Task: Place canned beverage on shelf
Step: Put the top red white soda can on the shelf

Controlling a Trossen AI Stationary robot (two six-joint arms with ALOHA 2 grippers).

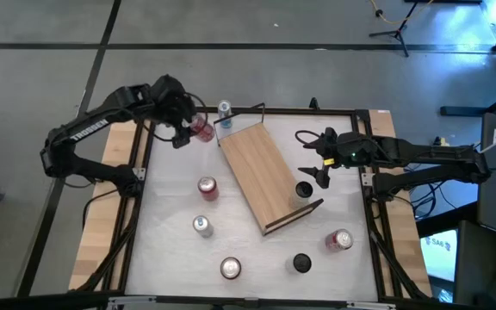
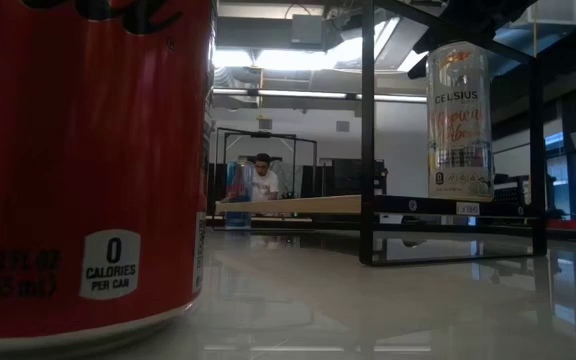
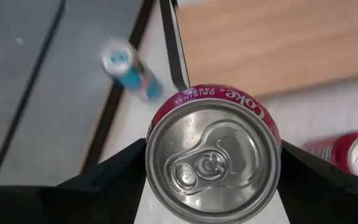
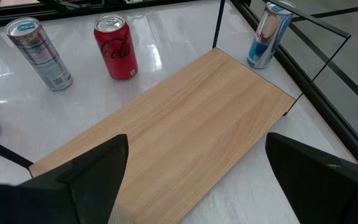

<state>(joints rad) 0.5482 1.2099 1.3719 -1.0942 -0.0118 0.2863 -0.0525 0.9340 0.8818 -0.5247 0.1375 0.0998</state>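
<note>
Red Coke can (image 3: 213, 155) clamped in left fingers (image 3: 114, 168) near light-wood shelf (image 1: 261, 176) — could clip black wire rail (image 1: 241, 112); right fingers (image 4: 98, 165) open.

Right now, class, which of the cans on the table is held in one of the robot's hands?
The red Coke can is clamped in the left hand, beside the shelf's far end. Every other can stands free.

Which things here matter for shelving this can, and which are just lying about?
In play: Coke can held by left gripper; shelf; right gripper, open beside the shelf.
Lying about: blue can; black can; silver can.
</note>
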